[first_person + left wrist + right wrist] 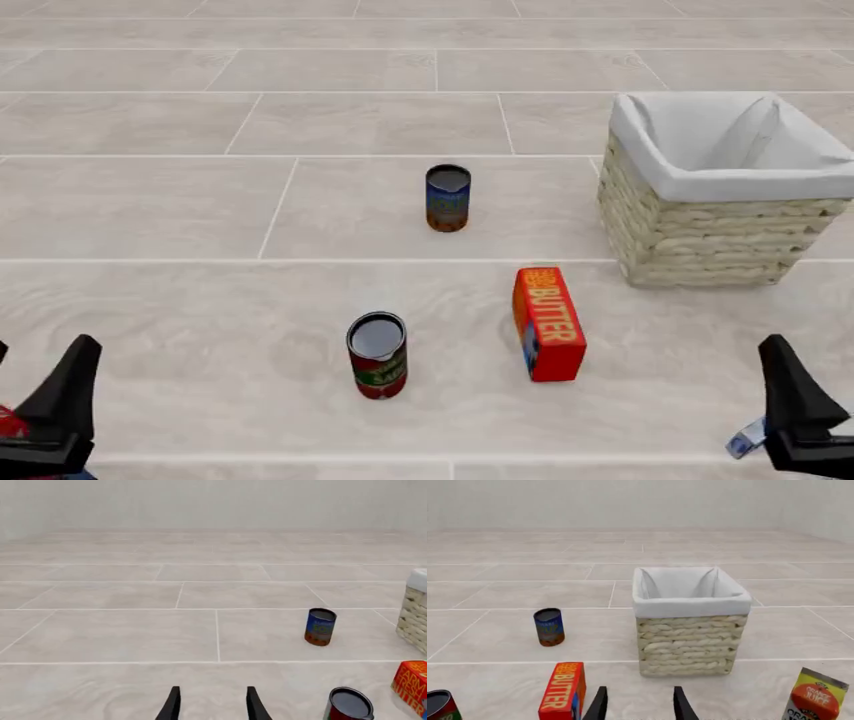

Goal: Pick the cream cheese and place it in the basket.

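The basket (721, 215) is woven straw with a white liner and stands upright at the right of the floor; the right wrist view shows the basket (690, 640) straight ahead. A small silvery-white thing with blue marks, apparently the cream cheese (745, 440), peeks out at the bottom right. It is mostly hidden beside my right gripper (797, 400). My left gripper (67, 395) sits low at the bottom left. The wrist views show the left gripper (210, 702) and the right gripper (637, 702) open, each with nothing between its fingers.
A blue can (447, 198) stands mid-floor and a red can (378, 355) stands nearer. A red-orange BUTTER box (547, 322) stands on edge between the red can and the basket. An orange juice carton (817, 697) shows in the right wrist view. Something red (11, 425) lies by the left gripper.
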### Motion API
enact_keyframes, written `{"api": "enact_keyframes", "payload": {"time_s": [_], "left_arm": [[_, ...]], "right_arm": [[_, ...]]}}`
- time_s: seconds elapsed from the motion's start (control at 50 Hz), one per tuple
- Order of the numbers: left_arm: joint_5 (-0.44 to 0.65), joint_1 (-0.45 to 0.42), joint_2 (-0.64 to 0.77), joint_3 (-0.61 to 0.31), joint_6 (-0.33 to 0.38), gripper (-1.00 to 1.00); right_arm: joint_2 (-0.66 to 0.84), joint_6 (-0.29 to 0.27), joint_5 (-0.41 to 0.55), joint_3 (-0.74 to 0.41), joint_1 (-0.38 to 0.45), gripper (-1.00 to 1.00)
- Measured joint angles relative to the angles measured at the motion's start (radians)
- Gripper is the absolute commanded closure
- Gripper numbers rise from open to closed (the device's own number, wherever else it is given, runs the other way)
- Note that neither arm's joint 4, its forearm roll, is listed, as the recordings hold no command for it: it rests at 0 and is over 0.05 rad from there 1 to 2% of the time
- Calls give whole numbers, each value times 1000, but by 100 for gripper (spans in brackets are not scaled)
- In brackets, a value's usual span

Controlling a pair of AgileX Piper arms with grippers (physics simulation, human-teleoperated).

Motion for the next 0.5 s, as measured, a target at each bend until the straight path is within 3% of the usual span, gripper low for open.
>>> {"api": "enact_keyframes", "payload": {"time_s": [0.26,0.5], "left_arm": [[0,20,-1,-13,-17,-100],[5,28,-1,-21,-24,-100]], "right_arm": [[9,2,43,-42,-6,-100],[35,-34,124,-136,-1,-100]]}}
